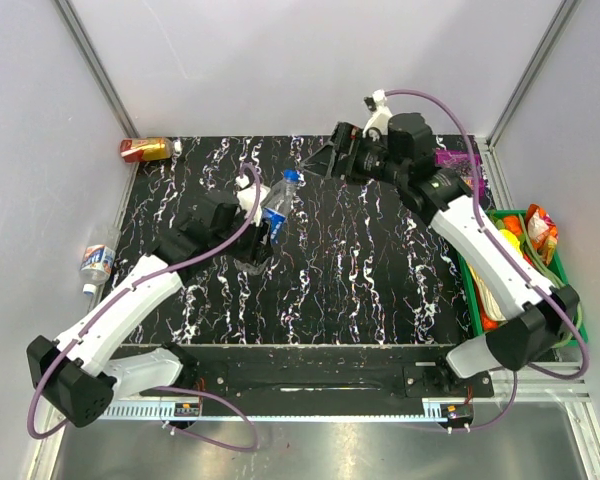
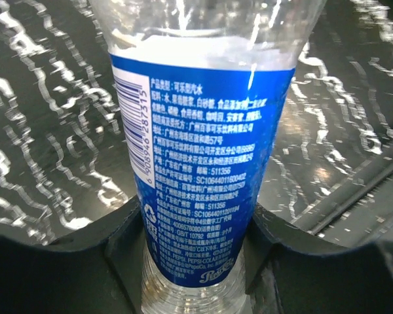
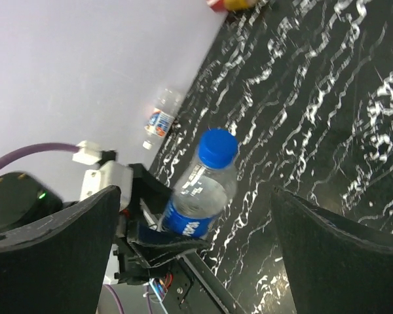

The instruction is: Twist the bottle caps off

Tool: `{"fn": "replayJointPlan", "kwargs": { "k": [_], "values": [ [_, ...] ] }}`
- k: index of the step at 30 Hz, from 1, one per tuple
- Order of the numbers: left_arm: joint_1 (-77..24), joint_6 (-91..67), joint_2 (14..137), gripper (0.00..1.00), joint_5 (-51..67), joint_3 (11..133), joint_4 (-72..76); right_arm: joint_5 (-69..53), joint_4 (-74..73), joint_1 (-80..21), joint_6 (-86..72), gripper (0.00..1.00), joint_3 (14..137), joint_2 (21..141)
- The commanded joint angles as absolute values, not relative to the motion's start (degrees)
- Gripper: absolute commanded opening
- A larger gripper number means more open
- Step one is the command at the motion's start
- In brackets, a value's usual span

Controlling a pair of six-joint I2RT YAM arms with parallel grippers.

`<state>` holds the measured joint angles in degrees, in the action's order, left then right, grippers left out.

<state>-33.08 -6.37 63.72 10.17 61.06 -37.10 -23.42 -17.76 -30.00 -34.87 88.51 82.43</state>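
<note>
Two bottles show from above: the Pepsi bottle (image 1: 276,208) stands tilted in the left gripper (image 1: 260,238) mid-table, blue cap (image 1: 292,177) on, and the other bottle (image 1: 98,260) lies beyond the table's (image 1: 380,270) left edge. The left wrist view shows fingers (image 2: 118,255) clamped on the blue label (image 2: 196,170). From the right wrist, the right gripper (image 3: 195,196) gapes wide, short of the cap. Next, I judge, it must close around the cap and twist.

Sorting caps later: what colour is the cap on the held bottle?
The cap is blue, clearest in the right wrist view.
</note>
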Motion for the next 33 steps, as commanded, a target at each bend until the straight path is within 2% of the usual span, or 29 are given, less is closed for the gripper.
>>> {"fn": "replayJointPlan", "kwargs": {
  "k": [1,8,16,27,33],
  "values": [
    [-35.8,-8.4,62.8,0.26,-7.4,63.6,-38.4,-21.6,-22.1,-30.2,-37.4,1.00,92.6,86.7],
    [-42.1,-9.4,63.1,0.24,-23.5,66.9,-40.6,-23.6,-20.0,-30.3,-41.2,1.00,94.3,89.6],
    [-47.3,-9.4,67.3,0.23,-29.1,71.1,-41.7,-26.2,-16.4,-30.5,-44.7,1.00,95.3,91.3],
    [-50.8,-9.8,70.0,0.23,-29.7,74.6,-41.7,-21.9,-16.5,-31.7,-45.6,0.76,95.9,92.2],
    [-51.6,-10.7,71.6,0.23,-27.9,76.3,-42.4,-19.5,-14.7,-32.3,-45.9,0.71,94.1,90.4]
  ]
}}
